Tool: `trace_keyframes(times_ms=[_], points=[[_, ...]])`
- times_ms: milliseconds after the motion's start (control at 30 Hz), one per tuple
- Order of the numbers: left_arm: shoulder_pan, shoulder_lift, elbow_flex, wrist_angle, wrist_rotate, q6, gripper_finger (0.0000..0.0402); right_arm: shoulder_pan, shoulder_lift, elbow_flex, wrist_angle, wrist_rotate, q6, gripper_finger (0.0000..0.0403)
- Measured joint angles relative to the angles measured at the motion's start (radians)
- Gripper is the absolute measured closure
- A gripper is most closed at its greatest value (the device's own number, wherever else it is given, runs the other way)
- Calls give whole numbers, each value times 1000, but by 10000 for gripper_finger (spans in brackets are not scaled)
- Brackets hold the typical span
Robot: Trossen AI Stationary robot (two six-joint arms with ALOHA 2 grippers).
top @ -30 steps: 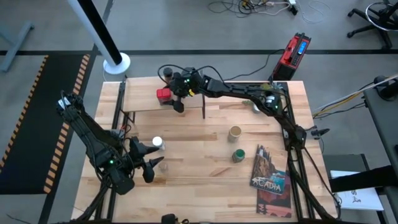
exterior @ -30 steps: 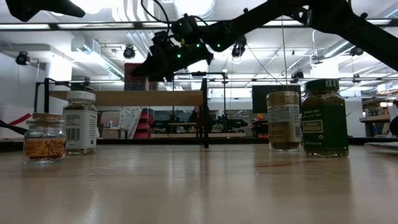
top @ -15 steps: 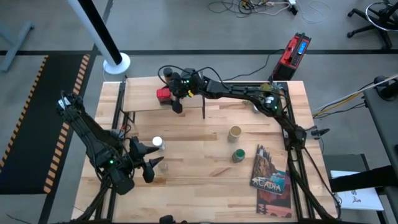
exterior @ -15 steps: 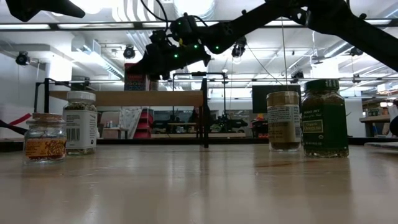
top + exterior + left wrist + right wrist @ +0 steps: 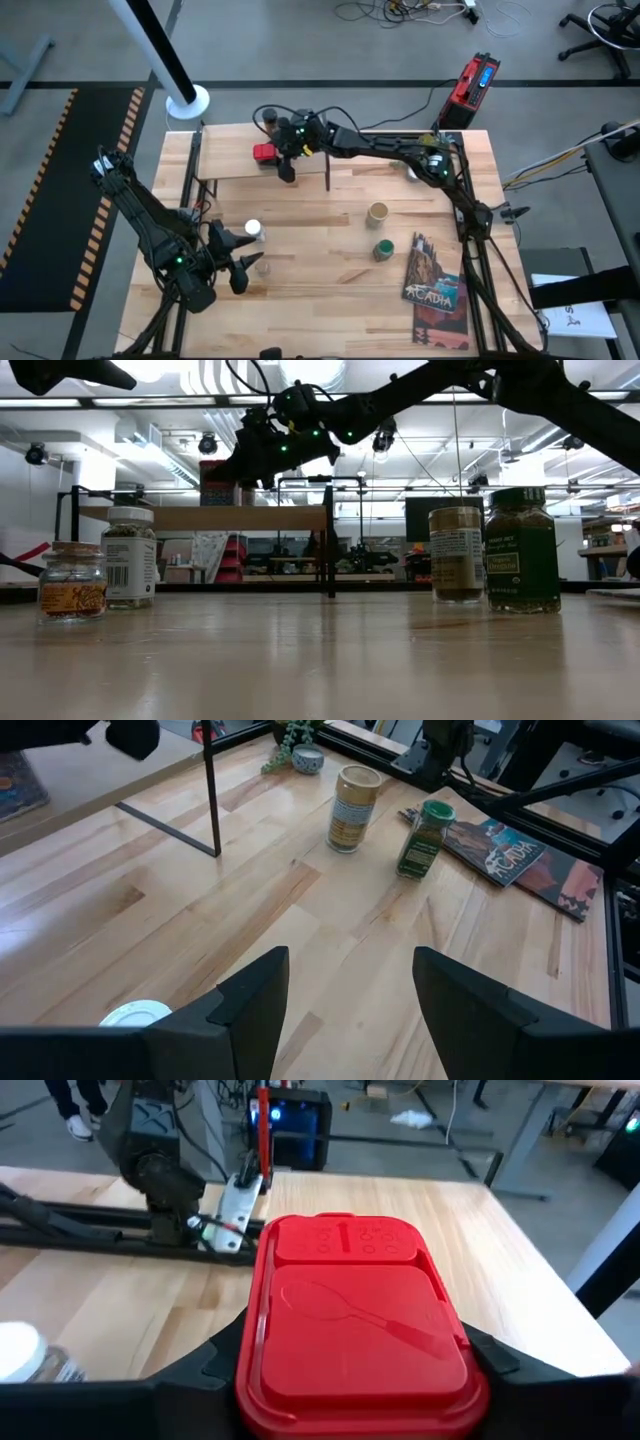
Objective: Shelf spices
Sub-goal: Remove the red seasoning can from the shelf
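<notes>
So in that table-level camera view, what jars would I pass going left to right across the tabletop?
Small jar with reddish contents → white-capped clear jar → tan cylindrical canister → green-lidded jar, which partly overlaps the canister's right edge.

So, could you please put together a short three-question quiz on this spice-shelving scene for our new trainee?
1. True or false: the right gripper grips the red square tin over the shelf.
2. How many spice containers stand on the tabletop, off the shelf?
3. Which stands nearer the Acadia book: A) the green-lidded jar or B) the white-capped jar?

Key: 1 true; 2 four; 3 A.
</notes>
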Motion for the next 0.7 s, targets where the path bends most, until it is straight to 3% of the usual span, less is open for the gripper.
trace_keyframes(times_ms=[367,700], points=[[1,0,-1,-14,3,1,198,46,-191,-2,-289,0,-74,220],[1,0,-19,-4,-2,-31,198,97,-265,-1,-450,0,-106,221]])
